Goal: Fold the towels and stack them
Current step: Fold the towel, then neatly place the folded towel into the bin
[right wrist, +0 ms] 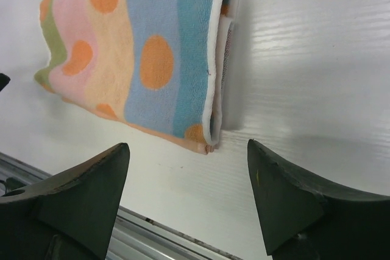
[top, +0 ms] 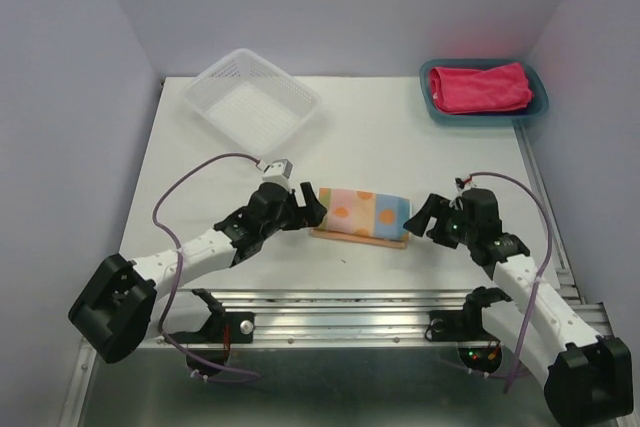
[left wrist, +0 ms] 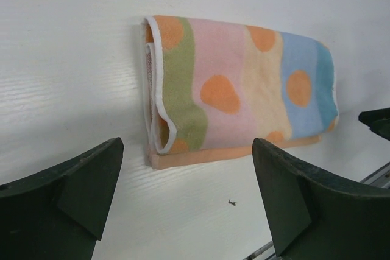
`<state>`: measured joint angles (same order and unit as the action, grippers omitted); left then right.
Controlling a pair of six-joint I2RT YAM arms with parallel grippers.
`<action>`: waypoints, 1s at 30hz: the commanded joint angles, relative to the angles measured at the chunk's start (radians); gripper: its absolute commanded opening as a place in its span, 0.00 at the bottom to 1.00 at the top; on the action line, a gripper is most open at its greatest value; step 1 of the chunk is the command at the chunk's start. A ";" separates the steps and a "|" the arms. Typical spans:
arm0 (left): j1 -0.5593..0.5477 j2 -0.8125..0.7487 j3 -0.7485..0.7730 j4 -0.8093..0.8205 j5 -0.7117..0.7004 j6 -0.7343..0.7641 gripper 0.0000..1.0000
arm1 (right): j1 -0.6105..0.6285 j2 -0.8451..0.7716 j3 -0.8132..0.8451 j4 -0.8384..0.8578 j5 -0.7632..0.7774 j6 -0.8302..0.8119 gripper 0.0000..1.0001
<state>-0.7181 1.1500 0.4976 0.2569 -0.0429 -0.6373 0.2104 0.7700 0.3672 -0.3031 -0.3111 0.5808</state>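
Patterned towel (top: pixel 362 213) is laid folded mid-frame, flanked by left claw (top: pixel 318 204) and right claw (top: pixel 418 217), both held open, likely for pinching its ends.

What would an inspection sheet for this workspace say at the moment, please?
Surface: white table; one dark speck near the towel.
Job's things: patterned towel folded, lying between the grippers; pink towel folded inside the teal tray.
Clutter: white mesh basket, nothing in it, far left.
Grippers: left gripper open at the patterned towel's left end; right gripper open at its right end; both hold nothing.
Cables: left cable and right cable, both purple, loop off their arms.
Surroundings: plain pale walls; metal rail along the near edge.
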 commanded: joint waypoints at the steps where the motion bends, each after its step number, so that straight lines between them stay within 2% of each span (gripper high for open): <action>1: -0.003 0.075 0.067 -0.039 -0.061 0.013 0.99 | 0.004 0.084 0.122 -0.021 0.092 0.013 0.81; 7: -0.001 0.125 0.099 -0.047 -0.087 0.022 0.99 | 0.015 0.253 0.157 0.056 0.132 0.040 0.79; 13: -0.001 0.102 0.075 -0.035 -0.109 0.024 0.99 | 0.072 0.423 0.183 0.151 0.187 0.076 0.73; 17: -0.001 0.088 0.058 -0.031 -0.114 0.019 0.99 | 0.112 0.475 0.193 0.162 0.230 0.086 0.70; 20: -0.001 0.077 0.047 -0.027 -0.117 0.014 0.99 | 0.141 0.509 0.196 0.167 0.260 0.096 0.63; 23: 0.000 0.070 0.039 -0.030 -0.129 0.013 0.99 | 0.153 0.537 0.194 0.174 0.271 0.105 0.47; 25: -0.001 0.067 0.038 -0.030 -0.132 0.013 0.99 | 0.156 0.564 0.194 0.176 0.277 0.105 0.41; 30: -0.001 0.057 0.035 -0.036 -0.141 0.011 0.99 | 0.164 0.621 0.214 0.177 0.285 0.088 0.33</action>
<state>-0.7181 1.2419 0.5484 0.2085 -0.1516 -0.6300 0.3595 1.3426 0.5503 -0.1257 -0.0734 0.6807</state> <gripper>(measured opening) 0.986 0.352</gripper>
